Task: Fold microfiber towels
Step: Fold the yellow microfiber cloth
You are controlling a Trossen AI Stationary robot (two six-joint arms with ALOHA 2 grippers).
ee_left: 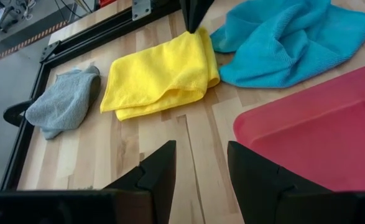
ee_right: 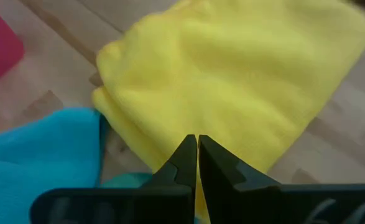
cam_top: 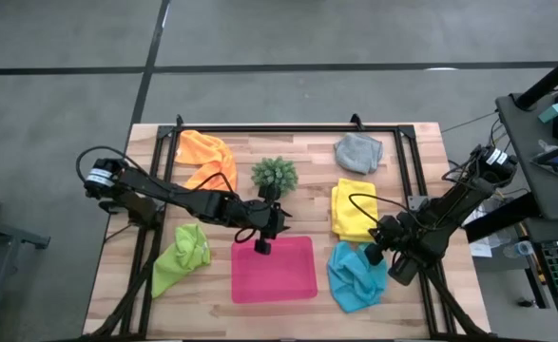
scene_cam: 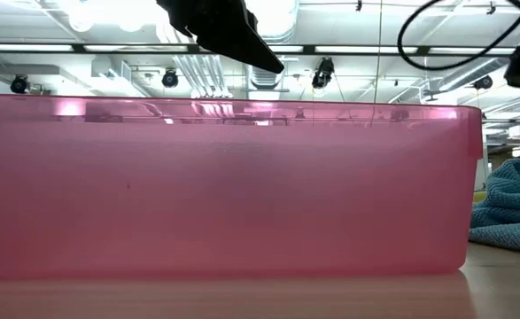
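Note:
The yellow towel (cam_top: 353,209) lies folded in layers on the table's right half, between the grey towel (cam_top: 358,152) at the far side and the crumpled light blue towel (cam_top: 356,277) at the near side. My right gripper (ee_right: 198,140) is shut on the yellow towel's near end, beside the blue towel. My left gripper (ee_left: 201,162) hangs open just beyond the far edge of the pink tray (cam_top: 274,269), with nothing between its fingers. The orange towel (cam_top: 207,157) and the lime green towel (cam_top: 183,256) lie bunched on the left half. My right gripper pinches the yellow towel's near edge (ee_right: 170,134) between its two fingers, close to the corner (ee_left: 202,38) next to the blue towel. The fingers slant down from above and from the table's right. The towel lies flat on the table, slack; how many layers are caught I cannot tell.
A small spiky green plant (cam_top: 275,175) stands just beyond my left gripper. A black frame (cam_top: 288,126) runs along the table's far edge and sides. In the low view the pink tray's wall (scene_cam: 224,186) fills most of the picture.

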